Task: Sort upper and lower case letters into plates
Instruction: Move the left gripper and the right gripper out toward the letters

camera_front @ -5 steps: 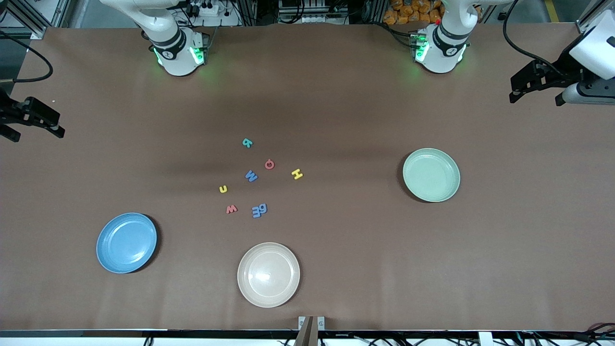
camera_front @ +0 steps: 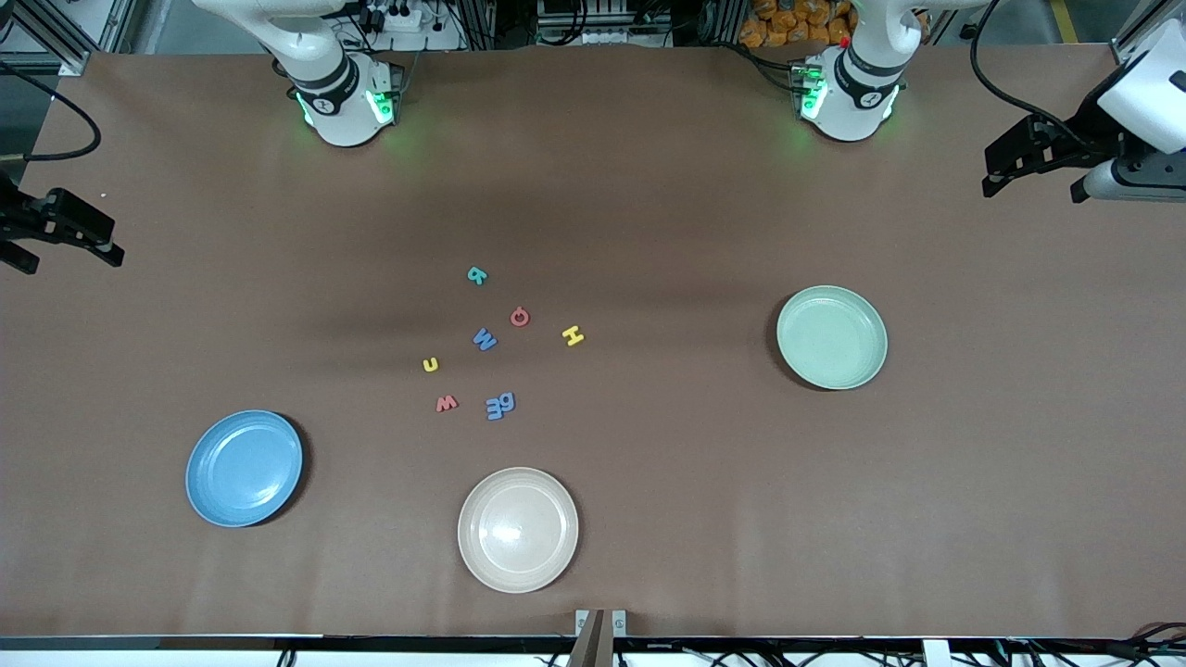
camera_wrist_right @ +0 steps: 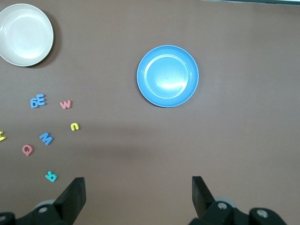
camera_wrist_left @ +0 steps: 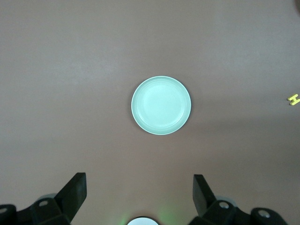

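Several small letters lie mid-table: a teal R, a red Q, a blue W, a yellow H, a yellow u, a red w and a blue pair. The mint plate sits toward the left arm's end and the blue plate toward the right arm's end. Both plates hold nothing. My left gripper hangs open high at its end of the table, looking down on the mint plate. My right gripper hangs open at its end, above the blue plate.
A beige plate sits near the table's front edge, nearer the front camera than the letters. Both arm bases stand along the table's back edge. Bare brown table lies between the letters and each plate.
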Controlling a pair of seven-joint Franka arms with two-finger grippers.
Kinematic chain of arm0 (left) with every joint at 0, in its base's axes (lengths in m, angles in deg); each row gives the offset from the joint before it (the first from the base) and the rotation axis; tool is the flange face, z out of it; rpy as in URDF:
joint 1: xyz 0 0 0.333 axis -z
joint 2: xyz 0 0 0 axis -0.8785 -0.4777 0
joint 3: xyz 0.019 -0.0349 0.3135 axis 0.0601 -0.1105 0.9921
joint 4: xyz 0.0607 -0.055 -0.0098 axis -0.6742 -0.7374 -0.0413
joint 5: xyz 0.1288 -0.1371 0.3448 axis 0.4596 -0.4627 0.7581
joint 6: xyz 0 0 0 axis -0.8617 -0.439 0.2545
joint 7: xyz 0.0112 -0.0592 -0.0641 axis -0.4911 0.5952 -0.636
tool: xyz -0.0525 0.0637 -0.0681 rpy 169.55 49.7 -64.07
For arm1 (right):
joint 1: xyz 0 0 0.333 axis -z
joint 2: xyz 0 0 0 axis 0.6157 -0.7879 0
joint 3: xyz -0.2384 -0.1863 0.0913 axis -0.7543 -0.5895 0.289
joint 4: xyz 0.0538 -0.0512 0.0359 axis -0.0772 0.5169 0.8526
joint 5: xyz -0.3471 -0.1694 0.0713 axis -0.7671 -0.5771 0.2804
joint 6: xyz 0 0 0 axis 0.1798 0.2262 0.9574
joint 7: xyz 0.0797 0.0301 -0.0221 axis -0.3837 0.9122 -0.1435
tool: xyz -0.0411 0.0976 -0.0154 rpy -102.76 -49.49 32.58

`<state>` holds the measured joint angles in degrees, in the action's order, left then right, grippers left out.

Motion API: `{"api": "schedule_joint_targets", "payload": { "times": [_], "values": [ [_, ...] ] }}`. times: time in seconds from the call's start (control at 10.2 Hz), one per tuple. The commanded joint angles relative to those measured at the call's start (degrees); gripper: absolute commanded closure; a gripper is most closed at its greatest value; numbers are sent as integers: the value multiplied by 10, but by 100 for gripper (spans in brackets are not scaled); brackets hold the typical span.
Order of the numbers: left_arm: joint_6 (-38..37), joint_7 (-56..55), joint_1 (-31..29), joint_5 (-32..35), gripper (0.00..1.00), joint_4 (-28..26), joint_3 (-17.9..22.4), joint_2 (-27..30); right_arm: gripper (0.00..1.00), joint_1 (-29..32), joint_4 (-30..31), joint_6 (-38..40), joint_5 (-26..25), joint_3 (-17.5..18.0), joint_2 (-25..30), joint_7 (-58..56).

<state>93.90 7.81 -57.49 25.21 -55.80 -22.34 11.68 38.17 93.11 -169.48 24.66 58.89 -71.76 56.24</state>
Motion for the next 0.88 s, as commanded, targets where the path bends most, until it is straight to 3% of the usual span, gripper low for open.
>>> {"api": "schedule_joint_targets", "payload": {
  "times": [0.0, 0.29, 0.78],
  "values": [
    [-7, 17, 6, -26, 0, -8, 1, -16, 0, 1, -15, 15, 5, -2, -7, -2],
    [18, -36, 51, -34, 0, -8, -4, -67, 0, 2, -15, 19, 5, -2, -13, -2],
    [189, -151, 152, -34, 0, -4, -3, -192, 0, -2, -14, 14, 5, -1, -74, -2]
  ]
}}
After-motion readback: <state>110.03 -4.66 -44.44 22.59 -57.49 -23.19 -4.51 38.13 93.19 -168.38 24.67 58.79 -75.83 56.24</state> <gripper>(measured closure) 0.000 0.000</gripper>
